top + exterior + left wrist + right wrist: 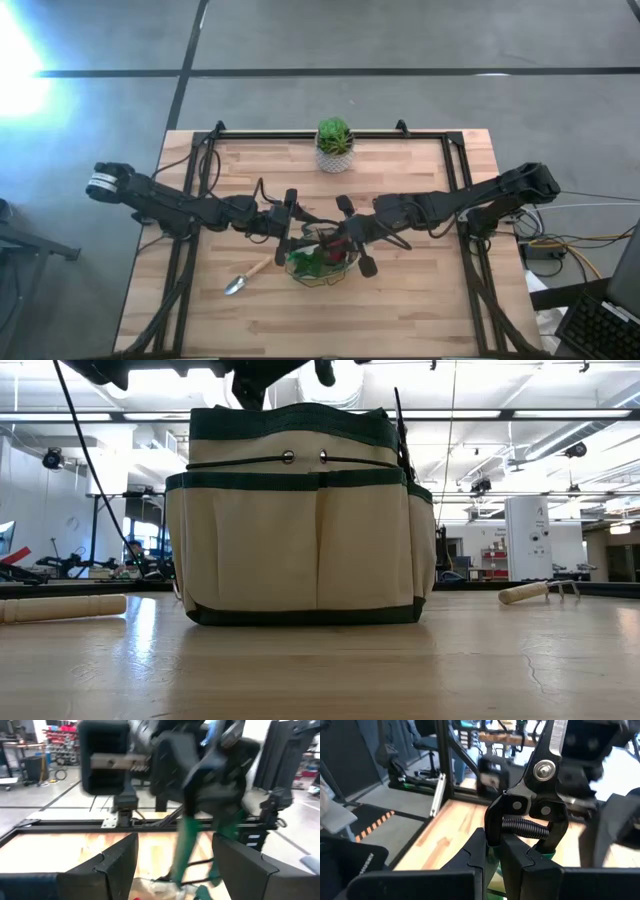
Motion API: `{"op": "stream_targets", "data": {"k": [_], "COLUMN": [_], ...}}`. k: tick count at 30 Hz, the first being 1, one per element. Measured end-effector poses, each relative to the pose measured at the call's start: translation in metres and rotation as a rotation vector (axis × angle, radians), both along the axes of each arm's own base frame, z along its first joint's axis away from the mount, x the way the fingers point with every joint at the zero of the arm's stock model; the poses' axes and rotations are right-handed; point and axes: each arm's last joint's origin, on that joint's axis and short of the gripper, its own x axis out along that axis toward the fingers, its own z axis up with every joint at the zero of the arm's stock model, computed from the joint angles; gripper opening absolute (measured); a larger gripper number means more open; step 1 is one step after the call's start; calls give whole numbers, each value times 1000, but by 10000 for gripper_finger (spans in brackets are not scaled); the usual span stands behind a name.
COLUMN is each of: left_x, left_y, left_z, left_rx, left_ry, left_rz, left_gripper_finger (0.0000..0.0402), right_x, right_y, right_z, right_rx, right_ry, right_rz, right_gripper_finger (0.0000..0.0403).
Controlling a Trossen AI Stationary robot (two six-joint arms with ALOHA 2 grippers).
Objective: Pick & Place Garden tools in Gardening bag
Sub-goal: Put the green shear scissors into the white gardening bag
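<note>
Right pincer (492,862) clamped on pruning shears (540,795) above gardening bag (300,520); left pincer (175,865) apart.

A grey concrete floor (330,40) crossed by dark lines is spreading around the wooden table (420,310), with glare washing over the upper left corner of the high view. Long ceiling lights (520,415) are glowing over an open workshop, where a white pillar (527,538) is standing among distant shelves and equipment. Black metal framing (60,824) is running along the table's far edge, and orange-striped floor marking (375,826) is showing beyond it.
</note>
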Motion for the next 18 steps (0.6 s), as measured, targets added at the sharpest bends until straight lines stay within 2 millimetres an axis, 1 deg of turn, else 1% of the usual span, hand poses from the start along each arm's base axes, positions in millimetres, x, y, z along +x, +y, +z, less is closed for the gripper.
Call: {"op": "stream_targets", "data": {"k": [4, 10, 18], "left_x": [2, 1, 1], "left_y": [0, 0, 0], "left_z": [2, 4, 4], "left_rx": [6, 1, 9], "left_ry": [30, 1, -3], "left_rz": [1, 1, 27], "left_gripper_finger": [238, 211, 206], "right_x": [0, 0, 1], "right_y": [1, 0, 1], "right_z": [4, 3, 2], "right_rx": [-3, -4, 0], "right_ry": [-14, -7, -6], "right_rz": [6, 6, 15], "right_gripper_finger": [19, 19, 19]}}
